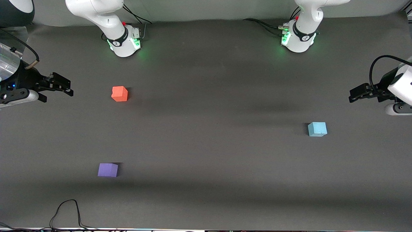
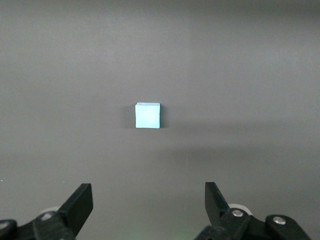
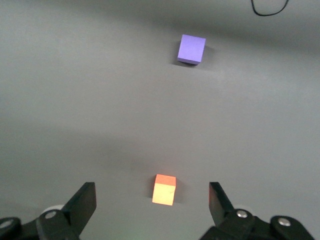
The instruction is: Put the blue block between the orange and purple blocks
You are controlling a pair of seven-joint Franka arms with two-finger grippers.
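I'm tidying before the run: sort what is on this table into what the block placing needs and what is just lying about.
Needed:
blue block, toward the left arm's end
orange block
purple block, nearer the front camera than the orange
left gripper, open
right gripper, open

Lying about:
black cable at the table's front edge

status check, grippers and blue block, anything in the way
Left gripper open, empty, up at the left arm's end. Right gripper open, empty, over orange block. Blue block untouched on table, apart from purple block. Nothing blocking the gap.

Both arms' upper links run off the front view's edges (wrist views crop each gripper's body).
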